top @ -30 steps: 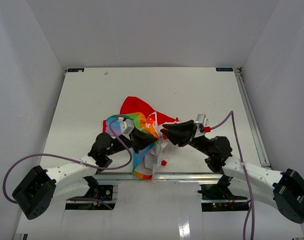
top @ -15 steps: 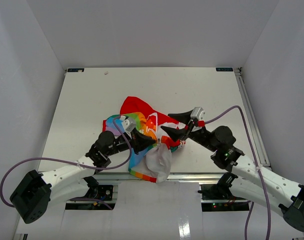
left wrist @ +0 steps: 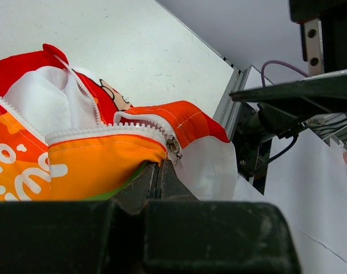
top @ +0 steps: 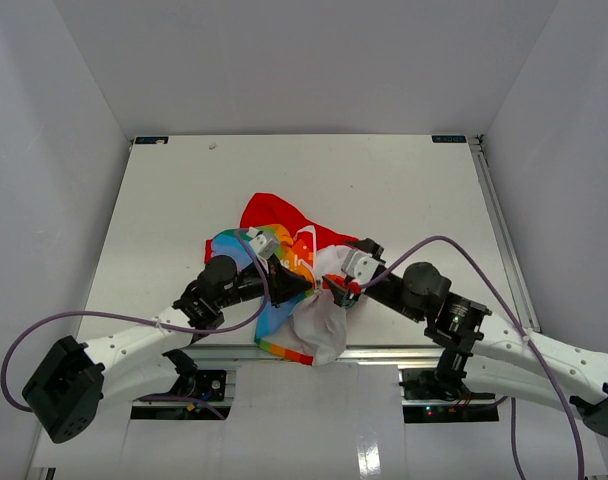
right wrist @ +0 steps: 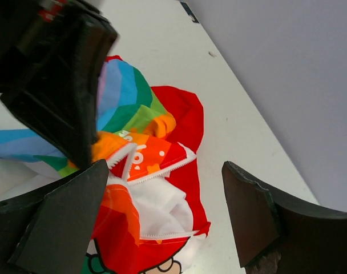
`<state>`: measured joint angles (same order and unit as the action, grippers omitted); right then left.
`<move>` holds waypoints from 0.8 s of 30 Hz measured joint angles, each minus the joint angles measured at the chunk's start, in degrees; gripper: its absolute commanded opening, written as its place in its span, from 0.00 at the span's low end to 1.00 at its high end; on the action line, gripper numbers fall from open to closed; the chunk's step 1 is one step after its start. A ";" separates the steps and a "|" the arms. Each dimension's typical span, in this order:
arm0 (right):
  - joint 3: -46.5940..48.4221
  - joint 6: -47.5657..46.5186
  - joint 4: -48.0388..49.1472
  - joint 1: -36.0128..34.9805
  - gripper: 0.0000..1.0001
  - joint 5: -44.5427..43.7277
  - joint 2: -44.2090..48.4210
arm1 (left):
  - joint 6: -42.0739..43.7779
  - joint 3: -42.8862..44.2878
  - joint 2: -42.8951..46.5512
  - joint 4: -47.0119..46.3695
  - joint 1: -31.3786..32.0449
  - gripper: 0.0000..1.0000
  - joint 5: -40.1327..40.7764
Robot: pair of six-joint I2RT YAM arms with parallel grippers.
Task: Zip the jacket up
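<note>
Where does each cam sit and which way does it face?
Top external: above and behind the robot, looking down on the table; left gripper and right gripper meet at the jacket.
Left wrist: on the left arm, looking along its shut fingers, pinched on the jacket's orange edge by the zipper slider.
Right wrist: on the right arm, looking between its open fingers at the jacket.
Shared: right wrist and top external both show the left gripper on the jacket.
</note>
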<state>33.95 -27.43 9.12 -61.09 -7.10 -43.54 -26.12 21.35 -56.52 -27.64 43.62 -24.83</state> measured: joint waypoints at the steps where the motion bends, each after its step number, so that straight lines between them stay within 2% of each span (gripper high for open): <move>1: 0.00 -1.72 0.36 -2.58 0.87 -2.41 -0.10 | -0.19 0.31 -0.53 0.18 0.00 0.00 -0.14; 6: -1.10 -12.89 7.09 -19.09 0.87 -17.74 -5.24 | -0.80 0.97 -1.69 0.66 -0.21 0.00 -0.83; 10: -4.64 -20.23 12.23 -27.08 0.87 -27.31 -8.24 | -1.01 1.00 -1.65 0.81 -0.84 0.00 -1.42; 17: -5.79 -29.57 18.32 -32.95 0.89 -38.92 -14.21 | -1.73 1.00 -1.21 1.19 -2.05 0.00 -2.69; 24: -6.63 -33.34 18.76 -37.37 0.89 -46.56 -17.41 | -2.39 1.00 -0.60 1.16 -2.94 0.00 -3.40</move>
<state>27.32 -60.76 27.89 -98.46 -53.66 -60.95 -28.51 22.35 -57.13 -26.48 40.68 -28.23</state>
